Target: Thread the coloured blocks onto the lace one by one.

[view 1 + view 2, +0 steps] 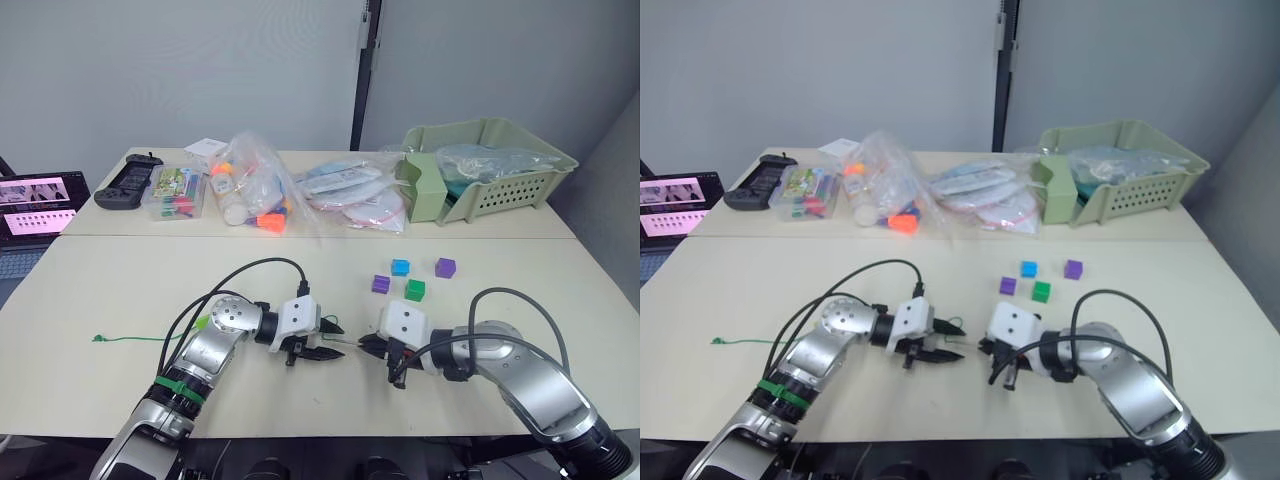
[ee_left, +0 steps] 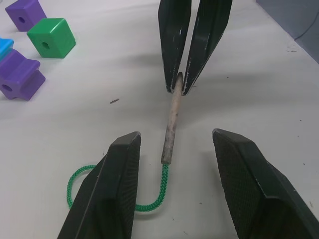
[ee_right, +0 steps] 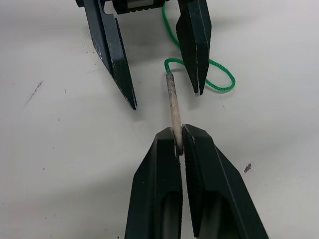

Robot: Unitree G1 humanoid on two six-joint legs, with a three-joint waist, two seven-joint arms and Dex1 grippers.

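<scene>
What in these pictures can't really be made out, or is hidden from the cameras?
- The lace: in the left eye view its middle stretch is hidden behind the left arm.
- Contents of the green basket: wrapped in plastic, too unclear to name.
- The bags on the far table: items inside are too small and crumpled to tell.
- The blue block: cut off by the left wrist view's edge.
</scene>
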